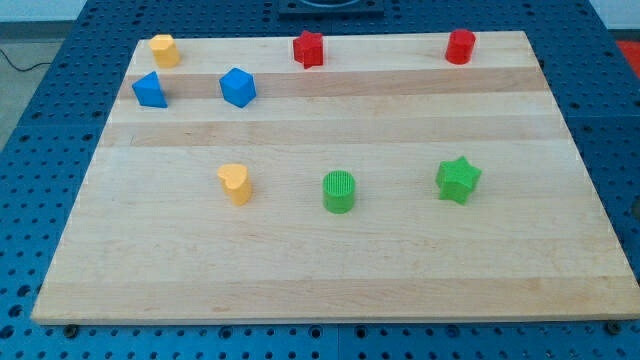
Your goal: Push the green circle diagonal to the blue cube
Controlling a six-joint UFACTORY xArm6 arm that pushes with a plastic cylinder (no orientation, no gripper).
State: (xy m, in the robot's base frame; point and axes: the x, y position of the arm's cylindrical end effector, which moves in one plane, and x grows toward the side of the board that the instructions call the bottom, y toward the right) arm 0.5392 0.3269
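Eight coloured blocks sit in front of you on the wooden board (330, 270), but neither the arm nor my tip shows, so you cannot tell its pose or where it stands among them. Low on the board, a green star (458, 179), the green circle (339, 191) and a yellow heart (235, 184) line up. Well apart toward the view's upper left sit the blue cube (238, 87) and a blue triangular block (149, 90), with a yellow block (164, 50), a red star (308, 48) and a red cylinder (460, 46) along the top edge.

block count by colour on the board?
Yellow: 2, a yellow block and a yellow heart
Red: 2, a red star and a red cylinder
Blue: 2, a blue cube and a blue block
Green: 2, a green circle and a green star
Total: 8
My tip is not in view.
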